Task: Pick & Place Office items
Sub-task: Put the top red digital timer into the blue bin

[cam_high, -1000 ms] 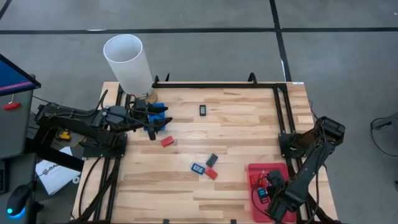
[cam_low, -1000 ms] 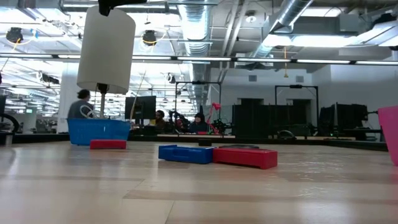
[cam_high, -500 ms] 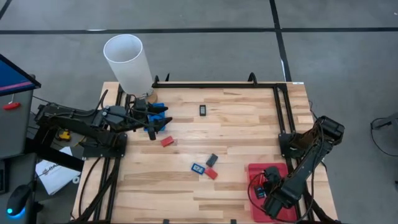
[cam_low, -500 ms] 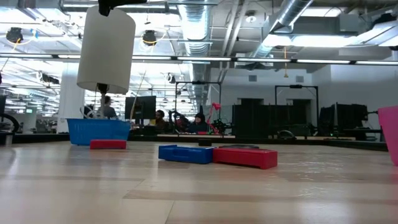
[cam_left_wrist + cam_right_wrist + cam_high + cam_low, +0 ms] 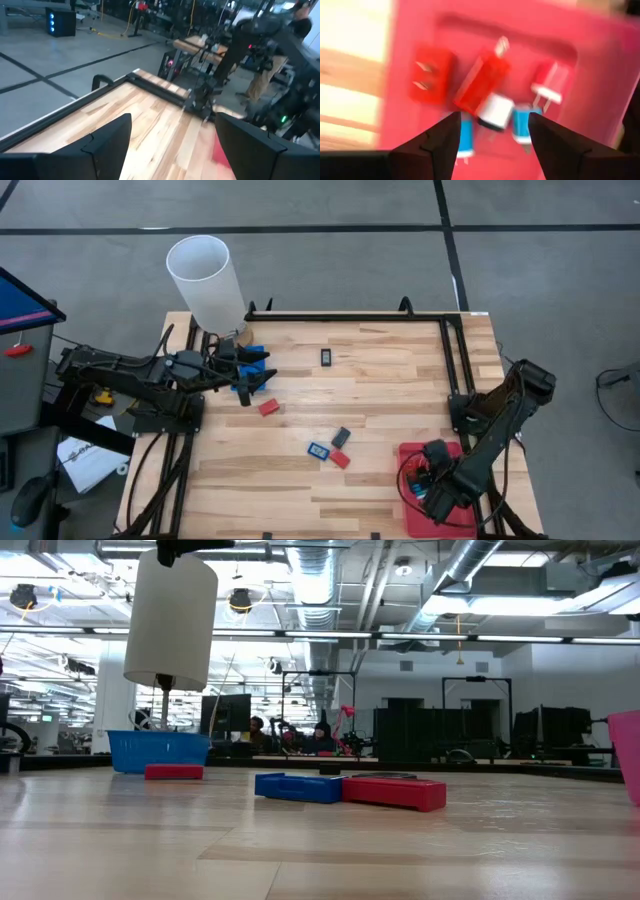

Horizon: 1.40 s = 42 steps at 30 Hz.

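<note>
Several small office items lie loose on the wooden table: a black piece [image 5: 326, 357], a red one [image 5: 268, 407], a dark one [image 5: 341, 437], a blue one [image 5: 319, 450] and a red one [image 5: 340, 459]. Several more, red [image 5: 480, 82], white [image 5: 495, 110] and blue [image 5: 522, 122], lie in the flat red tray [image 5: 412, 452] at the near right. My right gripper [image 5: 492, 135] hangs open just above those pieces and holds nothing. My left gripper [image 5: 258, 374] stands open over the blue bin [image 5: 252, 355] at the far left, nothing between its fingers [image 5: 105, 145].
A tall white tube [image 5: 205, 280] stands at the table's far left corner beside the blue bin. A black frame rail [image 5: 350, 316] runs along the far edge and down both sides. The table's near left is bare wood.
My right arm has swung a little toward the table's left over the red tray. The loose pieces on the table lie where they were.
</note>
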Available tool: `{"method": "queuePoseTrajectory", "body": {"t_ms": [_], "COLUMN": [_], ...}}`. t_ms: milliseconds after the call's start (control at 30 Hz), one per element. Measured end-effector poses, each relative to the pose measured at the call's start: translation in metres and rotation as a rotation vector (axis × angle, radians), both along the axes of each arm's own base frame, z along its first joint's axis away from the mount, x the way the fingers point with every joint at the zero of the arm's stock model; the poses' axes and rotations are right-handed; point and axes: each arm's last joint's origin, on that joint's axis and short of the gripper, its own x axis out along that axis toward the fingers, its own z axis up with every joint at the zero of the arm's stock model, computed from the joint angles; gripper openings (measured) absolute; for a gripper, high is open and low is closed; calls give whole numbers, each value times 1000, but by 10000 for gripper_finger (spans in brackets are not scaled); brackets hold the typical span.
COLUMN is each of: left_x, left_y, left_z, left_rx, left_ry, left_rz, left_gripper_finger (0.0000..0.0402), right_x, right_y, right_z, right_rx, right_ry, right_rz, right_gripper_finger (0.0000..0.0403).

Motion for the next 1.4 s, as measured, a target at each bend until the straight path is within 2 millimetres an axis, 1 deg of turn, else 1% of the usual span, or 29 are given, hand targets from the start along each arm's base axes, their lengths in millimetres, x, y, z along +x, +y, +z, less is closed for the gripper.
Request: {"method": "queuePoseTrajectory", "body": {"t_ms": [100,200,300,467,600,733,800,900,1000,1067,1200,1300,1400], "left_x": [-4,-10,-18,-31,-39,-46,-46,-38,-20,-6,19,32,41], "left_y": [1,1,-2,-15,-36,-64,-79,-99,-109,-106,-88,-70,-52], "left_z": [-4,-8,-18,-37,-49,-54,-57,-65,-78,-88,-102,-112,-122], "left_rx": [5,-27,-51,-144,-202,-245,-238,-177,-80,-49,-71,-144,-216], "left_ry": [52,98,210,430,576,638,646,646,669,702,753,794,845], "left_rz": [0,-9,-105,-271,-425,-545,-584,-599,-578,-516,-374,-264,-160], "left_gripper_finger": [284,284,284,284,284,284,284,286,293,301,319,328,332], "right_x": [2,3,3,3,2,2,1,1,2,3,3,3,1], "right_y": [-10,-21,-31,-48,-57,-62,-62,-63,-64,-65,-65,-65,-63], "right_z": [23,42,57,72,80,84,85,86,86,86,86,86,86], "right_rx": [-52,-115,-151,-195,-192,-187,-188,-202,-207,-208,-208,-207,-204], "right_ry": [-117,-246,-344,-440,-472,-483,-492,-505,-505,-505,-504,-504,-504], "right_rz": [5,5,26,26,19,19,18,18,12,8,7,8,17], "right_gripper_finger": [207,196,191,198,207,213,214,215,214,214,214,214,214]}}
